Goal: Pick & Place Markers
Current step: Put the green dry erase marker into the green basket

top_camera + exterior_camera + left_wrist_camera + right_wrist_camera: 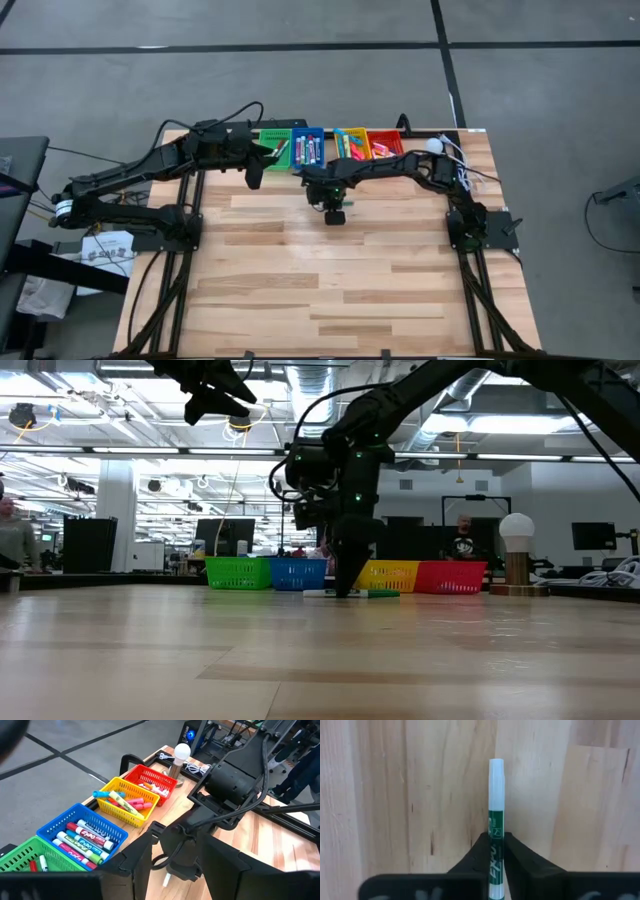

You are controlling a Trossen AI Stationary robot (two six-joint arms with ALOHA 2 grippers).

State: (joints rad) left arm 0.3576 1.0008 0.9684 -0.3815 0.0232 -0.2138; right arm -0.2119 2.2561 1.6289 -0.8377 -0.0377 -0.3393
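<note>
A green-and-white marker (496, 800) lies on the wooden table (330, 290) near its middle, white end (496, 770) pointing away from the wrist camera. My right gripper (336, 214) points down over it and is shut on it; the low view shows this gripper (345, 592) down at the tabletop. My left gripper (254, 176) hangs open in the air at the far left, in front of the green bin (272, 148), with nothing between its fingers. More markers fill the blue bin (82, 837) and yellow bin (127, 802). My right gripper pinches the marker's green barrel (496, 827) between its two fingers, about midway along its length. The fingers come from above, pointing down, and lie across the marker. The marker lies flat on the table, its white end sticking out beyond the fingers.
Four bins stand in a row along the far edge: green, blue (307, 147), yellow (350, 143), red (385, 142). A white bulb on a wooden base (435, 146) and cables sit at the far right corner. People stand in the room behind the table.
</note>
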